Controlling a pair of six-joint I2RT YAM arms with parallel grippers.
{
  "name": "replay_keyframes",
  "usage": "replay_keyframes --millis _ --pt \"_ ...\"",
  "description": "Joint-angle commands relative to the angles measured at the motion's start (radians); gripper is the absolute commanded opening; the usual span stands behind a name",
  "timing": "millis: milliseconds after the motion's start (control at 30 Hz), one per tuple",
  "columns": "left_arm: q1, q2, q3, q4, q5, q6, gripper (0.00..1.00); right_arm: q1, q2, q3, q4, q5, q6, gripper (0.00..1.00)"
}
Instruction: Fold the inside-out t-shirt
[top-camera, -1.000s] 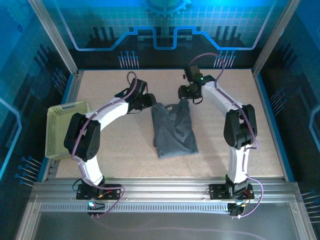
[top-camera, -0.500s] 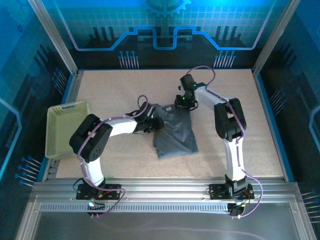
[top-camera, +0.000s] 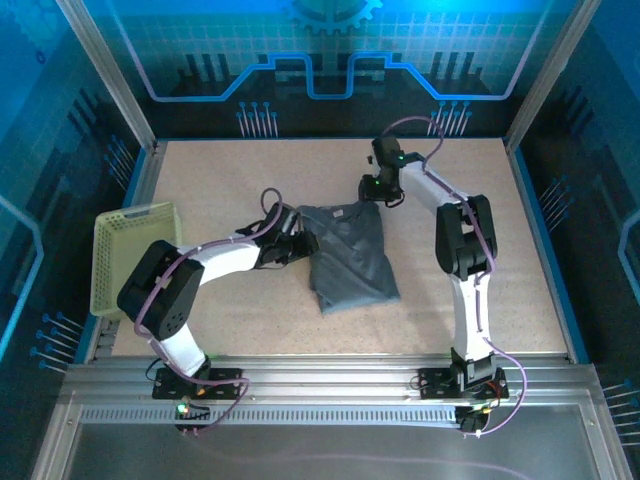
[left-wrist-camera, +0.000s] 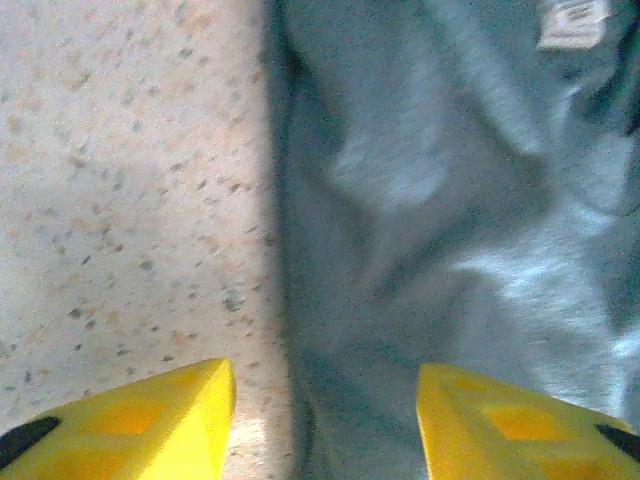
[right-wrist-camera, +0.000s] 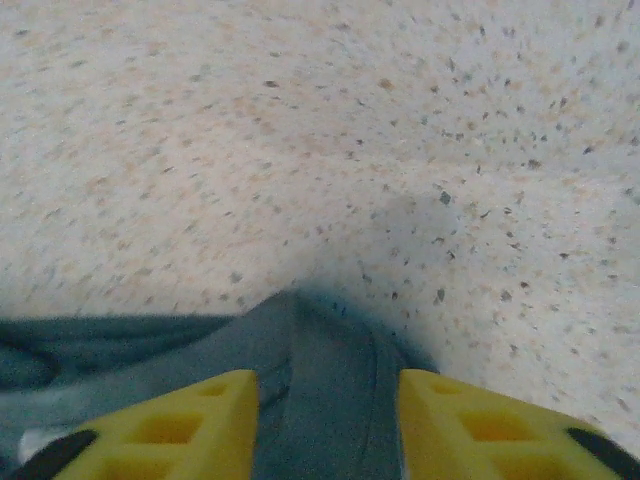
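Grey t-shirt (top-camera: 350, 255) bears a pale tag (left-wrist-camera: 573, 22), writing unreadable.

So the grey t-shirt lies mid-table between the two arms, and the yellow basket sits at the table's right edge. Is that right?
Not quite. The top view shows the yellow basket at the left edge of the table, beside the left arm. The grey t-shirt does lie mid-table between the two arms.

The left arm (top-camera: 225, 255) and right arm (top-camera: 468, 320) are wearing white shells between black joints, each trailing a looping purple cable (top-camera: 266, 197); a green light (top-camera: 398, 156) is glowing near the right wrist, and the fingers (left-wrist-camera: 150, 430) are showing yellow with recessed squares and black tips
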Motion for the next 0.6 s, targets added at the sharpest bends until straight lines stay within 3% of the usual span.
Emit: replay_keyframes --millis 0,267,567 --pt "0.037 0.02 0.114 -0.06 0.0 0.03 0.58 0.003 -0.104 -0.024 -0.052 0.015 -0.004 0.49" --pt "0.092 0.229 0.354 -0.176 0.0 0.018 0.61 -0.03 -0.086 -0.116 -0.013 -0.033 0.005 0.59" --pt "0.092 0.366 0.434 -0.197 0.014 -0.003 0.61 -0.026 -0.014 -0.13 0.014 -0.085 0.024 0.64"
